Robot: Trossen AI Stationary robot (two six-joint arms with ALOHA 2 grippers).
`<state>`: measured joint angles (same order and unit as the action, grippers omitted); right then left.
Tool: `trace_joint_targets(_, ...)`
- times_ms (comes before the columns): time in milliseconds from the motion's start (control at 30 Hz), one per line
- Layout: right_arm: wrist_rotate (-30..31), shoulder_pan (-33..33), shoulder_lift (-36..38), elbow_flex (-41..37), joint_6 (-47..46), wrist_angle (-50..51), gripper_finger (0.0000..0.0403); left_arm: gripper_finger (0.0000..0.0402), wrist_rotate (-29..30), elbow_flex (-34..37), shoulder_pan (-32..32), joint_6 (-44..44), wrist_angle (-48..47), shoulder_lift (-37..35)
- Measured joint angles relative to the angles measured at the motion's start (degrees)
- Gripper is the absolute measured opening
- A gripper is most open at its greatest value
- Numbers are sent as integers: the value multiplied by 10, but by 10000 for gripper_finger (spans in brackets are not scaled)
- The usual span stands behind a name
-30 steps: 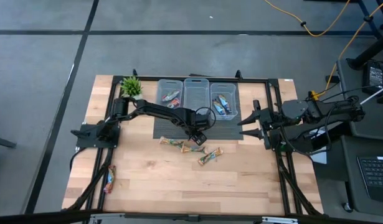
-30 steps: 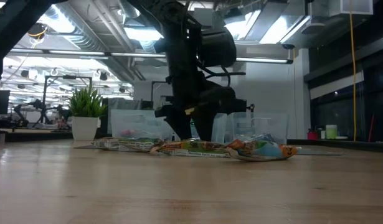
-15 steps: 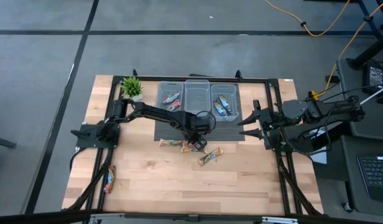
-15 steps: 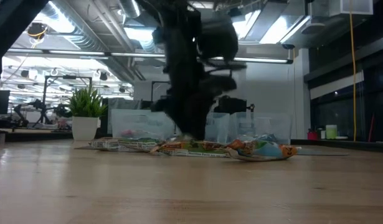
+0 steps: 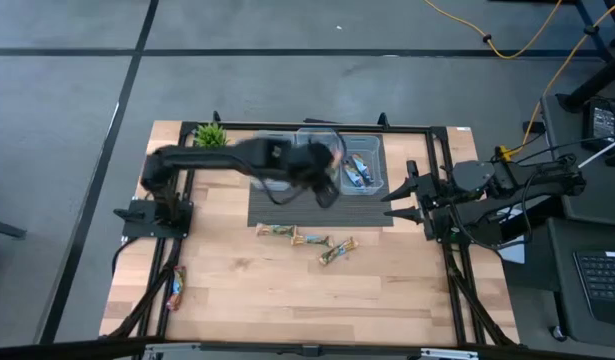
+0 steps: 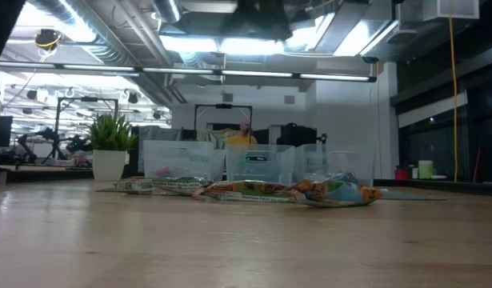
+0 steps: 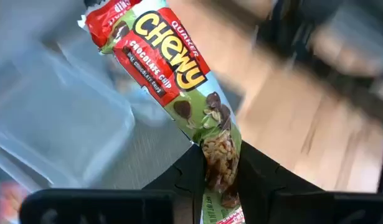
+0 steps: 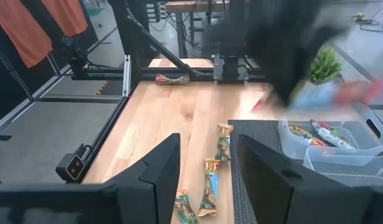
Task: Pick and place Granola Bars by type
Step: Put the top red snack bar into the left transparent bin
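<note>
Three clear plastic rectangular bins (image 5: 315, 158) sit in a row on the dark mat, and the left gripper (image 7: 217, 180) hangs above them, clamped on one end of a red-and-green shiny-wrapped granola bar (image 7: 179, 87) (chocolate chip, by its label). To finish well, it should probably stop over the bin with matching wrappers before letting go. The right gripper (image 8: 207, 171) waits at the table's right edge, fingers apart and empty, while three more loose bars (image 5: 307, 240) lie on the wood just in front of the mat.

Two dark jointed arms, black-fingered right pincer (image 8: 203, 180).

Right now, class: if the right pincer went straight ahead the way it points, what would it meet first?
Probably the left arm or its base, across the table from the open right pincer; depth is uncertain.
</note>
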<state>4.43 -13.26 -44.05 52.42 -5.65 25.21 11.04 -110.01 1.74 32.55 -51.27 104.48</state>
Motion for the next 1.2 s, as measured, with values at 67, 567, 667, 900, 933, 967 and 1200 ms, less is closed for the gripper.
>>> trace_joint_targets(67,3,0,0,0,0,0,162,65,29,-17,0,-22,-3,-33)
trace_joint_targets(567,25,0,0,0,-1,-11,162,65,74,-21,0,-105,-90,-231)
trace_joint_targets(667,26,0,0,0,-1,-11,162,65,91,-21,2,-108,-90,-239)
trace_joint_targets(900,26,0,0,0,-1,-11,162,65,96,-21,79,-131,-115,-239)
trace_joint_targets(933,29,0,0,0,0,-11,162,65,90,-21,99,-138,-119,-239)
trace_joint_targets(967,34,0,0,0,0,-11,162,65,81,-21,120,-145,-120,-237)
trace_joint_targets(1200,50,0,0,0,-1,-11,162,65,-16,-21,249,-173,-132,-210)
